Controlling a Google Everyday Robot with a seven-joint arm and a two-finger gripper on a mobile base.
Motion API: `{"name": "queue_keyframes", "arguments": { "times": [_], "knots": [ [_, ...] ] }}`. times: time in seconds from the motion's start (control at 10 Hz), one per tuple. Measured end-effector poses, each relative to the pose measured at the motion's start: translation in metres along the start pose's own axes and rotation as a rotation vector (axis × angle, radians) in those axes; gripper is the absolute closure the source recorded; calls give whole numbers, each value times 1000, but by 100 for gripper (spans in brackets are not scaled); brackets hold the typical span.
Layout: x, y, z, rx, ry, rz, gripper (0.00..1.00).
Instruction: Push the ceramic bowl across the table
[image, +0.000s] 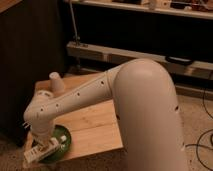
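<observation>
One arm, mine, big & white, reaches from the right across the wooden table (97, 122) to its near-left corner. Gripper (41, 151) is low there, at the left edge of the green bowl (63, 141), on it or just over it, can't tell which. Also can't tell how wide the gripper is set. Bowl sits at that near-left corner, partly hidden by my wrist. Upside-down white cup (56, 82) stands at the far-left side, well apart from the bowl. Pale thing (42, 94) beside the cup, part of my arm.
</observation>
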Motion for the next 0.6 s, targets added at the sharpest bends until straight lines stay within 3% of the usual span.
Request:
{"name": "queue_keyframes", "arguments": {
  "times": [0.3,0.6],
  "knots": [
    [-16,-18,9,31,-30,4,96],
    [-28,-26,-2,25,-6,47,96]
  ]
}}
